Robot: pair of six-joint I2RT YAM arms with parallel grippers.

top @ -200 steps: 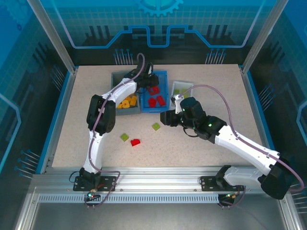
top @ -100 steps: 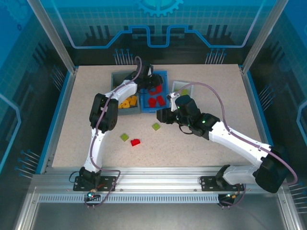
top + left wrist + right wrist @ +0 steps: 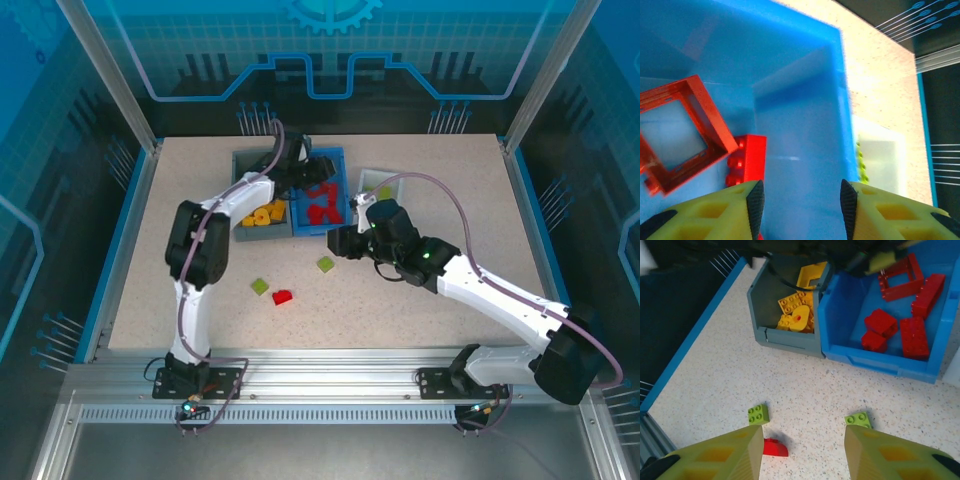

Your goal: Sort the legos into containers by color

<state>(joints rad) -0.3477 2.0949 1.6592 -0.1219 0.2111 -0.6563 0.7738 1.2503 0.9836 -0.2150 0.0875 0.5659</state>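
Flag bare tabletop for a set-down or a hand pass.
Bare: table right of the white tray; strip left of the grey bin; band between the red brick and the near edge. Crowded: in front of the blue bin, with green bricks and the right gripper.

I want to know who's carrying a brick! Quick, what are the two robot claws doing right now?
Left gripper: open, empty, over the blue bin.
Right gripper: open, empty, over the table.

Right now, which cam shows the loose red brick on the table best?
Right wrist: the loose red brick is close and large. Top external shows that brick whole but tiny, beside a green brick.
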